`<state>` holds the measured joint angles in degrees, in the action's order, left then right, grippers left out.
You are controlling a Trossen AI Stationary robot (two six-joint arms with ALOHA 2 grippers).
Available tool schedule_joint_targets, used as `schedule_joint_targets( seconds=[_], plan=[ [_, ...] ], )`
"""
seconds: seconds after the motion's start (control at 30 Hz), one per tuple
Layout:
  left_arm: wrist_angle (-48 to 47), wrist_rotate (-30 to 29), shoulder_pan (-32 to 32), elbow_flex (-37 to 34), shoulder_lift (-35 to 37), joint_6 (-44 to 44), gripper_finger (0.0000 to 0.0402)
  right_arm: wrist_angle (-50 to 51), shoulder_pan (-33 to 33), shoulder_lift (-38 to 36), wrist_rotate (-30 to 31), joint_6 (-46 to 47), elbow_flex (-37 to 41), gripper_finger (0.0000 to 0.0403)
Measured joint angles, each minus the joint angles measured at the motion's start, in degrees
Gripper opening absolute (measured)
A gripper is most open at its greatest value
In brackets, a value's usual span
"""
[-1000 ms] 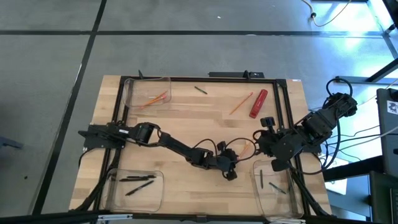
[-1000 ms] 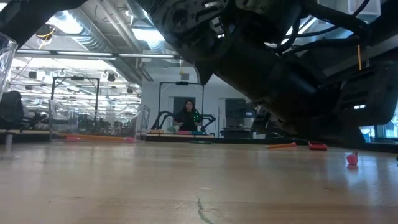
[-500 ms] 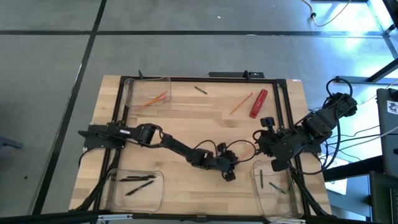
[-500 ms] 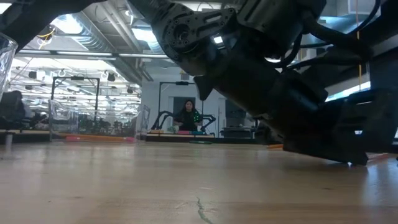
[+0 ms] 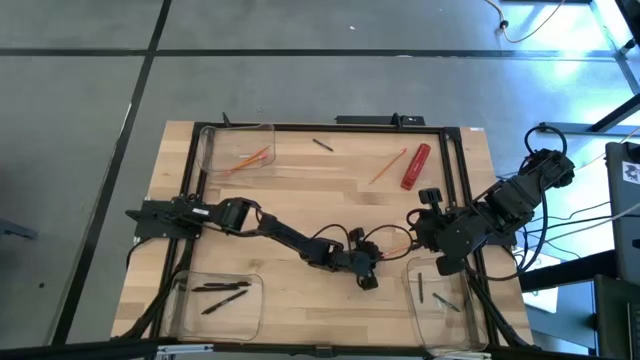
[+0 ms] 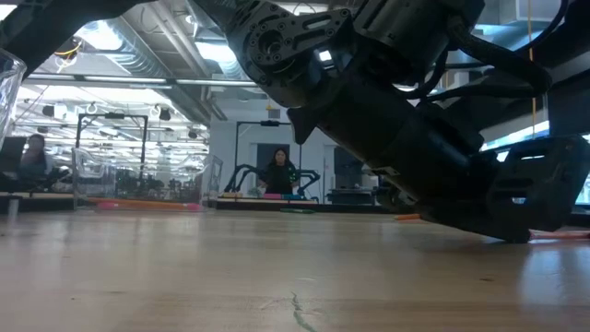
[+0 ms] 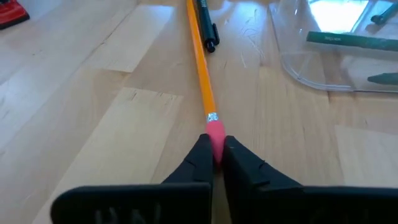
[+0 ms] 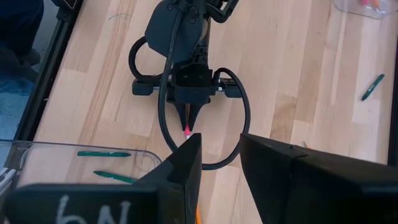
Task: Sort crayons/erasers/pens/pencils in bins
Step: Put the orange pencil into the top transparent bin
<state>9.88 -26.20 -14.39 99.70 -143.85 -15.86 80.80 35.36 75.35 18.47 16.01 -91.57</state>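
From above, the left gripper [image 5: 368,281] is reaching across the middle of the counter [image 5: 290,190], sitting just beside the near-right bin [image 5: 445,310], while the right gripper [image 5: 418,222] is waiting close by, above that bin's far corner. At counter height, the left arm is filling most of the frame and lying low over the wood; the grasp itself is hidden there. The left wrist camera is giving the clearest account: the jaws are pinched narrow on the pink eraser end of a pencil [image 7: 200,68], whose long axis is running straight ahead, away from the gripper, with a pen [image 7: 206,26] lying just beside its far end. The right wrist camera is looking back at the left gripper [image 8: 189,129], the pink tip showing at its point; the right gripper's own fingers are standing apart, holding nothing. The left arm is clearly the one placed to carry this pencil.
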Motion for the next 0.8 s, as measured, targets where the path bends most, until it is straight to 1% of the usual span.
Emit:
schedule_joint_targets(
  seconds=[0.13,0.27,0.4,0.53,0.8],
  plan=[
    [-0.45,0.02,0.00,0.00,0.00,0.34,0.0005,0.00,0.00,0.00,-0.02,0.00,0.00,0.0111],
    [-1.16,0.21,0.04,-0.07,0.48,2.80,0.0003,0.00,0.00,0.00,-0.04,0.19,0.00,0.0111],
    [-4.03,0.21,0.15,-0.22,1.86,2.84,0.0002,-0.01,0.00,0.00,-0.04,0.20,0.00,0.0111],
    [-10.95,-0.42,0.17,-0.37,4.41,2.93,0.0002,-0.07,0.00,0.00,-0.06,0.20,-0.02,0.0111],
    [-21.90,-5.78,0.13,-0.33,10.45,2.49,0.0001,-0.08,0.00,0.00,-0.06,0.20,-0.02,0.0111]
  ],
)
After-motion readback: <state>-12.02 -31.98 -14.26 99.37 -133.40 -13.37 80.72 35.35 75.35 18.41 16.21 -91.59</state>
